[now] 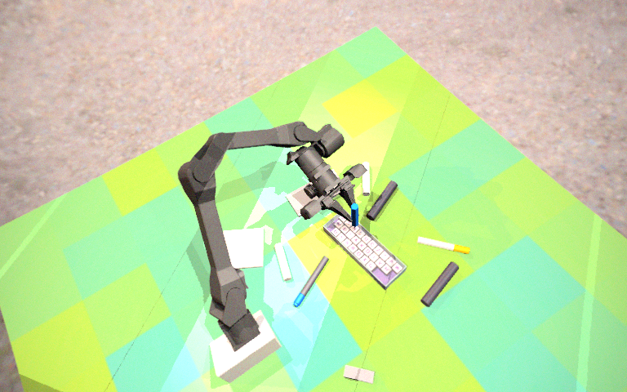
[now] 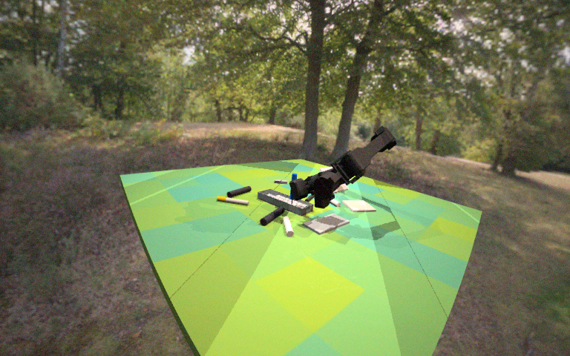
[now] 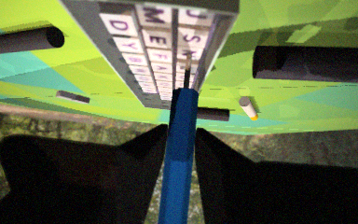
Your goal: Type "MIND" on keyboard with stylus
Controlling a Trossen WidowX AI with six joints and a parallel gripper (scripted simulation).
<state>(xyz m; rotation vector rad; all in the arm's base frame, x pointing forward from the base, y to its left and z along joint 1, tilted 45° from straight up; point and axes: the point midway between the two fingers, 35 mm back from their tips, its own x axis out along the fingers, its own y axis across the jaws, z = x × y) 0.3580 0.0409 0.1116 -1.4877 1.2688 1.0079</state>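
Note:
The blue stylus (image 1: 354, 208) (image 2: 294, 176) (image 3: 177, 177) stands nearly upright with its thin dark tip down. My gripper (image 1: 353, 213) (image 3: 181, 133) is shut on it, one finger on each side. The keyboard (image 1: 384, 277) (image 2: 269, 200) (image 3: 86, 19) lies below, grey-rimmed with white keys. The tip is over the N key (image 3: 187, 49) in the wrist view, in the row with J and S. I cannot tell whether it touches the key or presses it down. The M key (image 3: 152, 16) shows in the middle row; the tip hides part of the N key.
Dark cylinders (image 1: 381, 200) (image 1: 439, 283) flank the keyboard. White sticks (image 1: 366, 180) (image 1: 282, 262), a yellow-tipped white stick (image 1: 442, 245) and a grey-blue pen (image 1: 312, 281) lie around it. A pale pad (image 1: 245, 247) is near the arm. A small block (image 1: 359, 373) lies at the front.

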